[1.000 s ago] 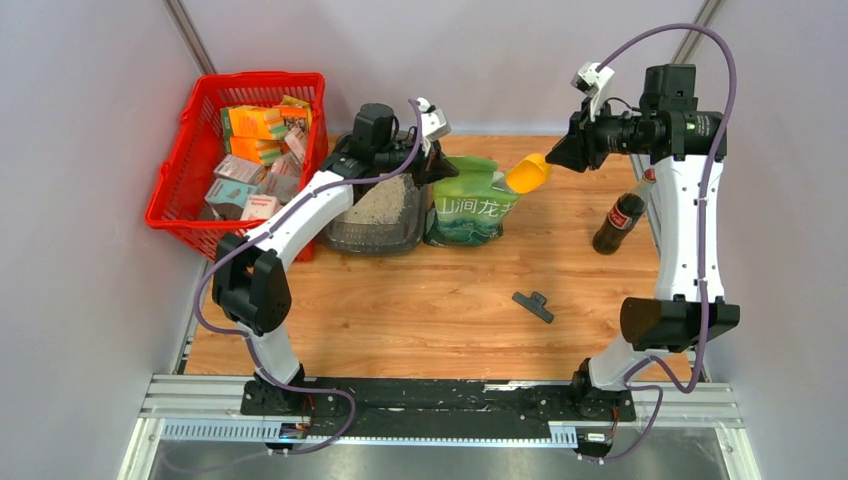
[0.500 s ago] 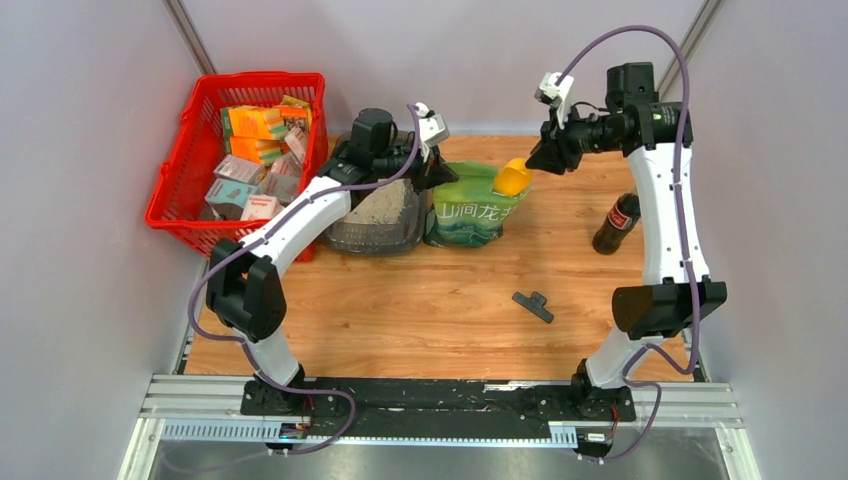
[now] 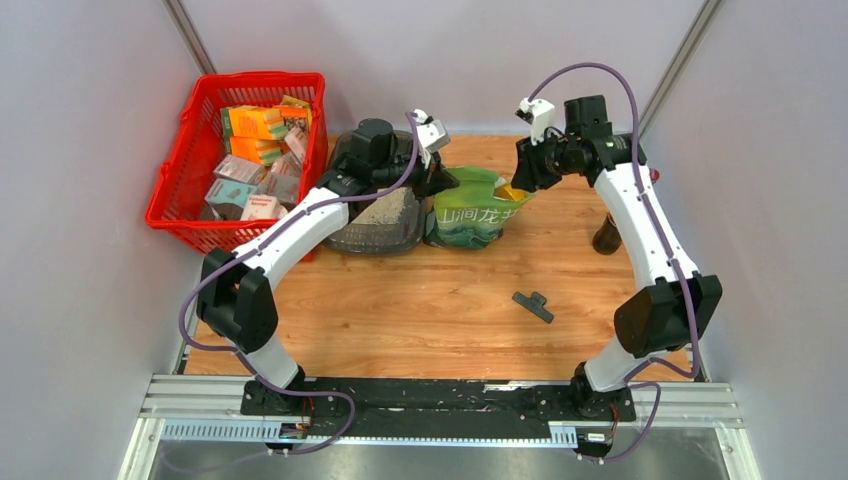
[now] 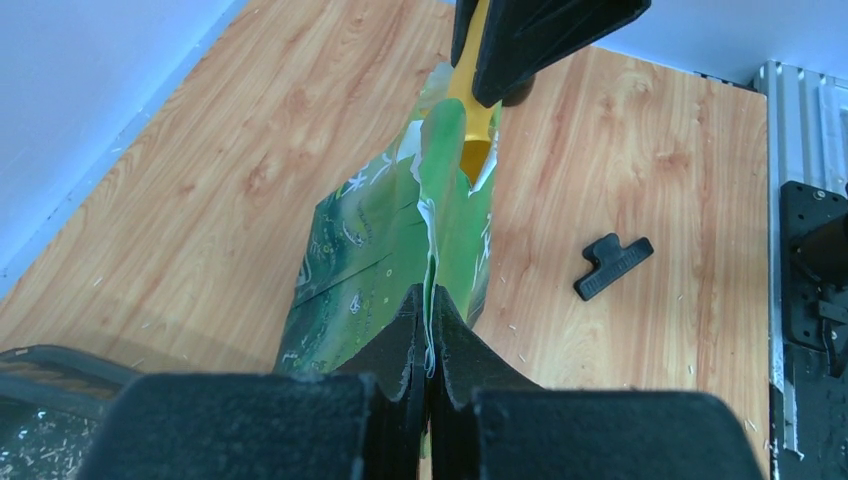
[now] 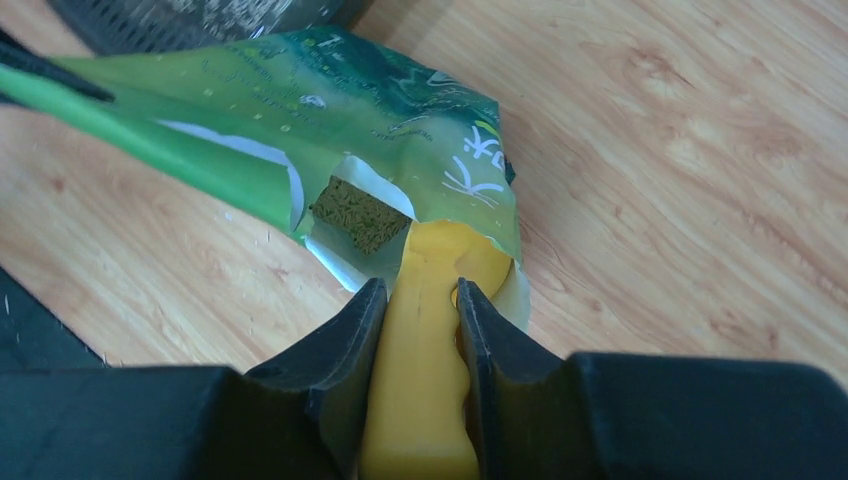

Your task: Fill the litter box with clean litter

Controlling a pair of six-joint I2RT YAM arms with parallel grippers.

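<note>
Reading the green bag (image 3: 468, 212) comes first: white Chinese characters run across its front, seemingly starting 山涧龙, though the last ones are lost in a crease. More white strokes show near its torn mouth in the right wrist view, too broken to make out. The bag stands on the wooden tabletop (image 3: 420, 320), just right of the litter box (image 3: 385, 232).

The left pincer (image 4: 430, 335) is fully closed, pinching the bag's thin top edge and holding it up. The right pincer (image 5: 420, 330) is clamped part-way closed on the handle of the yellow scoop (image 5: 430, 300). The scoop's bowl is pushed into the bag's open mouth and is mostly hidden by the plastic. A patch of grainy, olive-tan material shows through the tear beside it.

The litter box sits between the red basket (image 3: 180, 170) and the bag, close to both. Clean litter (image 3: 385, 208) lies in it as a pale heap. The left forearm crosses above the box and hides much of its far half.

The basket holds small cartons (image 3: 250, 150) in orange, pink and white; their print is too small to read. A dark bottle (image 3: 605, 238) with a red label stands at the right edge, partly hidden behind the right arm; its label cannot be read. A black clip (image 3: 533, 305) lies alone on the bare wood, well apart from the bag.
</note>
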